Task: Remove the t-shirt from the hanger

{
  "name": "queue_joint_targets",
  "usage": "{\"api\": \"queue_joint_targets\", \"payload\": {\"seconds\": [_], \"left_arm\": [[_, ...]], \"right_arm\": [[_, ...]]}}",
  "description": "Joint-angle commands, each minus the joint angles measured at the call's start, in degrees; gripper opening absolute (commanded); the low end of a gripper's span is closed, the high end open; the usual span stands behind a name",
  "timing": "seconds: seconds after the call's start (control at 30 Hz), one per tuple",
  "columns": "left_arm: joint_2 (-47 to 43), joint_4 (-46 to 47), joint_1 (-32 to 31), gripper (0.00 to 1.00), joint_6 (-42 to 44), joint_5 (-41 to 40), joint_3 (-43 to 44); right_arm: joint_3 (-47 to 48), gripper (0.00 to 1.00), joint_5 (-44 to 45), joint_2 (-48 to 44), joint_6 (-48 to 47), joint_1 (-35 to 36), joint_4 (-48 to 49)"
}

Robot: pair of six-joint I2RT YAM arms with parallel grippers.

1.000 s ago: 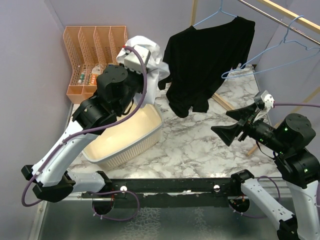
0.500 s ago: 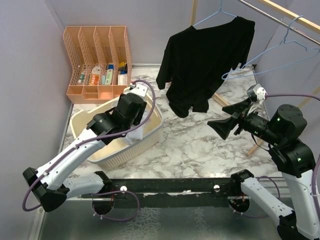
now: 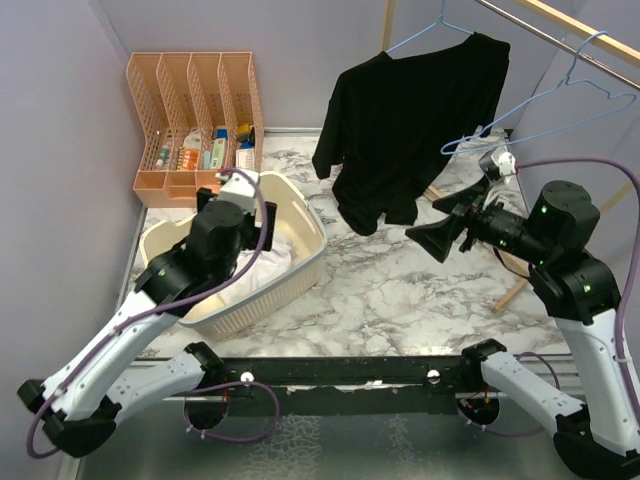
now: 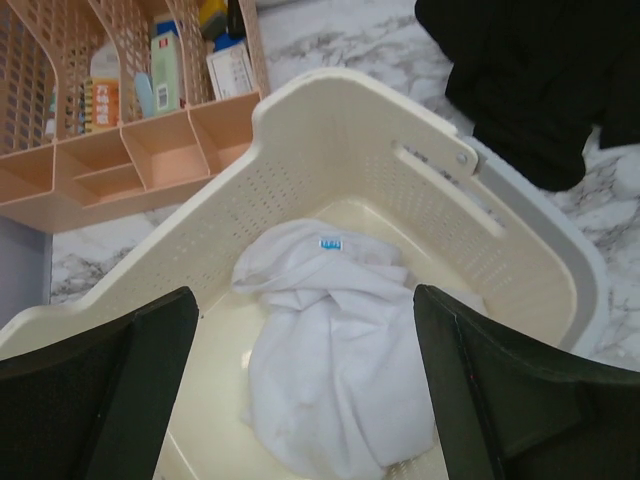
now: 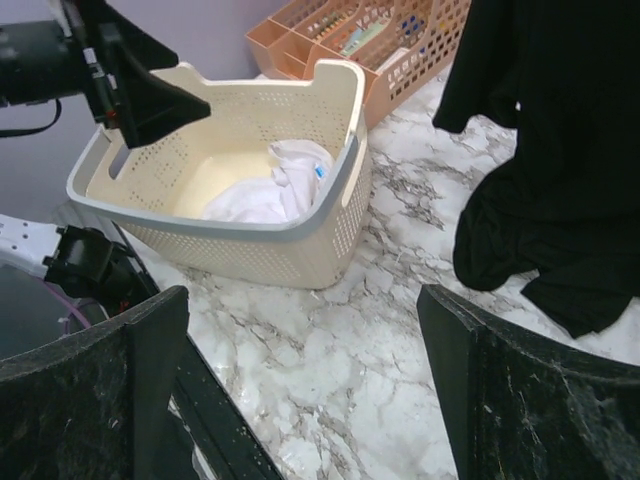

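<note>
A black t-shirt (image 3: 410,120) hangs on a blue wire hanger (image 3: 432,28) from the rail at the back right, its hem just above the marble top. It also shows in the right wrist view (image 5: 560,150). My right gripper (image 3: 440,225) is open in the air, just right of the shirt's lower hem and not touching it; between its fingers (image 5: 300,295) lies bare marble. My left gripper (image 4: 303,295) is open above the cream basket (image 3: 310,255). Below it a crumpled white t-shirt (image 4: 330,370) lies loose on the basket floor.
An orange desk organizer (image 3: 195,110) with small boxes stands at the back left behind the basket. A second, empty blue hanger (image 3: 560,90) hangs on the rail at right. Wooden rack legs (image 3: 510,290) cross the table at the right. Purple walls close in both sides.
My left gripper has opened and dropped the white t-shirt into the basket, and its arm has pulled down and back. My right gripper has moved slightly left toward the black t-shirt.
</note>
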Motion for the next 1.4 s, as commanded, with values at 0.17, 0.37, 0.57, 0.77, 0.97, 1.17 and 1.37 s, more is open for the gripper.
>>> {"api": "queue_joint_targets", "payload": {"seconds": [0.17, 0.37, 0.57, 0.77, 0.97, 1.17, 1.37], "left_arm": [[-13.29, 17.51, 0.1, 0.82, 5.88, 0.84, -9.79], [-13.3, 19.41, 0.1, 0.82, 6.85, 1.61, -13.1], [-15.07, 24.74, 0.1, 0.82, 6.53, 2.74, -18.72], [-16.15, 27.9, 0.1, 0.82, 5.06, 3.23, -21.9], [-16.06, 26.96, 0.1, 0.82, 4.43, 4.79, -22.25], [-18.18, 26.74, 0.18, 0.82, 3.68, 5.96, -23.1], [-18.85, 26.34, 0.19, 0.82, 3.77, 5.93, -23.4]], "right_arm": [[16.77, 0.95, -5.33, 16.36, 4.64, 0.11, 8.7], [29.41, 0.95, -0.65, 28.52, 11.32, 0.2, 13.27], [51.23, 0.97, 26.86, 45.98, 16.94, 2.0, 5.61], [60.13, 1.0, 45.74, 55.25, 21.58, 4.53, 5.97], [68.6, 1.0, 58.71, 64.73, 21.65, 10.78, 5.91], [65.09, 1.0, 69.65, 66.21, 23.48, 11.75, 10.12], [59.12, 1.0, 75.84, 65.09, 23.35, 11.89, 15.55]]}}
